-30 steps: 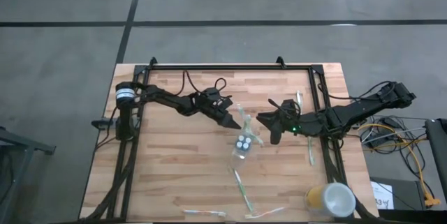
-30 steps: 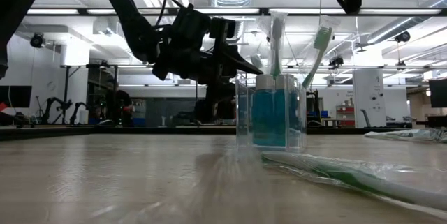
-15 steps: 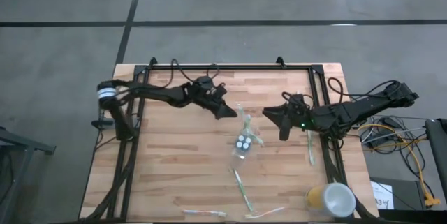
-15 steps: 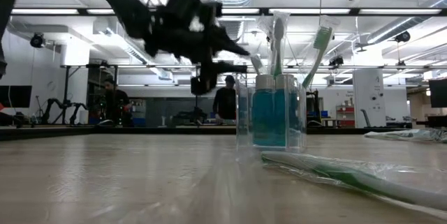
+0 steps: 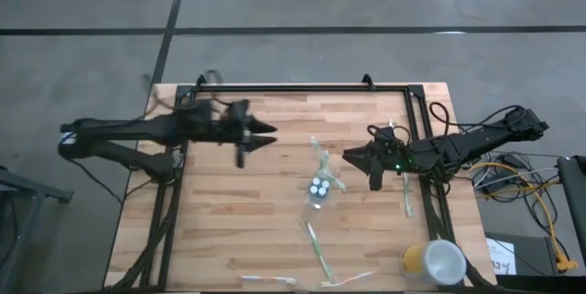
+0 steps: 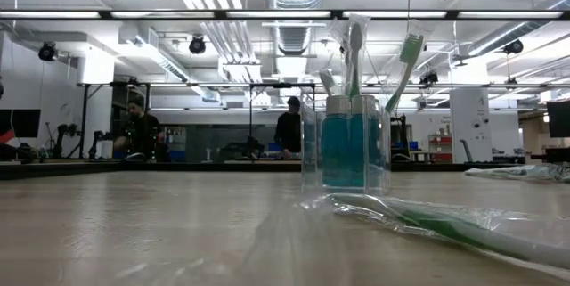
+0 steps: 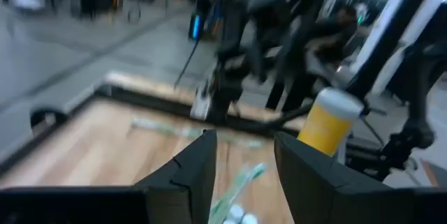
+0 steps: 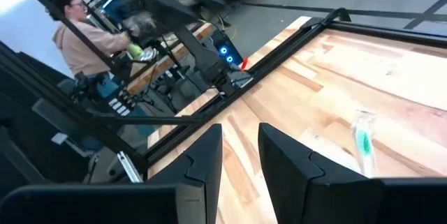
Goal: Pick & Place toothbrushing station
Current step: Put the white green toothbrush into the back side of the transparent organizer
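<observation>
While a wrapped toothbrush (image 6: 445,224) lies nearest on the wooden table (image 5: 229,230), the clear plastic cup (image 5: 320,189) stands just behind it near the table's middle, holding four blue tubes with white caps (image 5: 319,185) and upright toothbrushes (image 6: 354,54). More wrapped toothbrushes lie toward six o'clock of the cup, and a yellow cup with a white top (image 5: 433,262) sits at about four o'clock. At two o'clock of the cup hovers the right gripper (image 5: 350,156), fingers slightly parted, grasping nothing. At ten o'clock, well apart, hangs the left gripper (image 5: 268,135), released and empty. Beyond, people stand in the room.
</observation>
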Robot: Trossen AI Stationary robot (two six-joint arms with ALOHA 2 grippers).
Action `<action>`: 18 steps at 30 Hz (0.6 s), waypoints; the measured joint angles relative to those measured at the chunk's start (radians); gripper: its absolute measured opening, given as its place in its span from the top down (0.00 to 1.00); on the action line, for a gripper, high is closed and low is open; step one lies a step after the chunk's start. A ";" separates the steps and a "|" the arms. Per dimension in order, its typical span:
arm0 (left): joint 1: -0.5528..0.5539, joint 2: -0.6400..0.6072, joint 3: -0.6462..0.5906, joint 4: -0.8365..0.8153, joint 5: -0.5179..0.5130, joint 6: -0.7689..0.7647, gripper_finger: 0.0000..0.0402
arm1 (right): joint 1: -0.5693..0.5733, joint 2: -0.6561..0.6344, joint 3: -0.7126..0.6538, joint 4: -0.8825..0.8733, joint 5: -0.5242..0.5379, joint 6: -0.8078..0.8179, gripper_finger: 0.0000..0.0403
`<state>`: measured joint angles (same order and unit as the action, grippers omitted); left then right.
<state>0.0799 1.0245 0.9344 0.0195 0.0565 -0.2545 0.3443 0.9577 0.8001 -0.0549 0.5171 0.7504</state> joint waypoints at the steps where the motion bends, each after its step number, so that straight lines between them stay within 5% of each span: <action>1: -0.013 -0.041 0.000 -0.016 -0.015 0.010 0.63 | 0.000 0.000 0.000 0.001 -0.001 0.001 0.77; 10: -0.090 -0.235 -0.020 -0.340 -0.142 0.044 0.63 | 0.000 0.007 0.000 -0.001 -0.071 -0.080 0.77; 18: -0.132 -0.236 -0.128 -0.334 -0.179 0.010 0.63 | 0.035 0.052 -0.001 0.000 -0.185 -0.129 0.77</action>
<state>-0.0517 0.7887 0.8065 -0.3142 -0.1220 -0.2441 0.3793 1.0092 0.7994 -0.0551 0.3318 0.6212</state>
